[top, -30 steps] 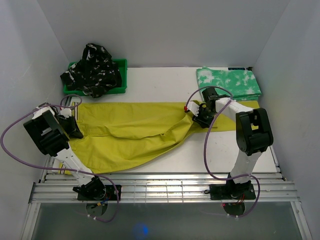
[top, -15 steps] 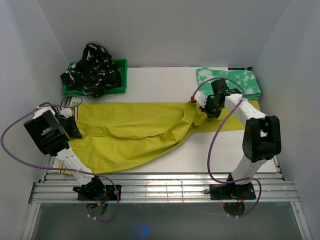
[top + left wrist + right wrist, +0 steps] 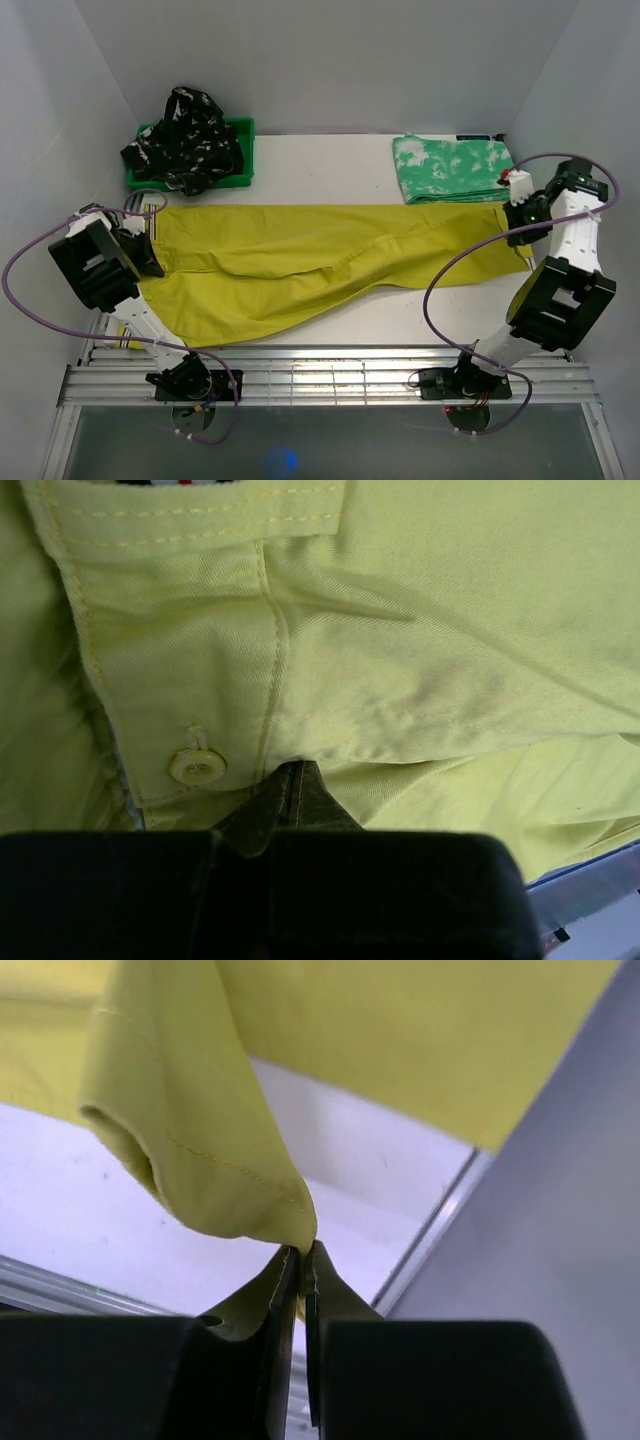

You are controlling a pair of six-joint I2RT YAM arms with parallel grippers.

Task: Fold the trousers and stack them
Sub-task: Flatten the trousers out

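The mustard-yellow trousers point(image 3: 300, 255) lie spread across the table, waist to the left and legs to the right. My left gripper point(image 3: 150, 258) sits at the waist end. In the left wrist view its fingers point(image 3: 290, 772) are shut on the waistband cloth beside a pale button point(image 3: 197, 766). My right gripper point(image 3: 520, 228) is at the far right, shut on the hem of one leg point(image 3: 230, 1175) and holding it well above the table. The green-and-white pair point(image 3: 455, 168) lies folded at the back right. The black patterned pair point(image 3: 185, 140) is heaped in the bin.
The green plastic bin point(image 3: 245, 150) stands at the back left. The right wall point(image 3: 560, 1210) is close beside my right gripper. A metal rail point(image 3: 330, 375) runs along the near table edge, and purple cables point(image 3: 440, 300) loop from both arms.
My right gripper closed on the leg near the middle of the table and carried it right, stretching the bunched leg out straight. My left gripper closed on the waistband.
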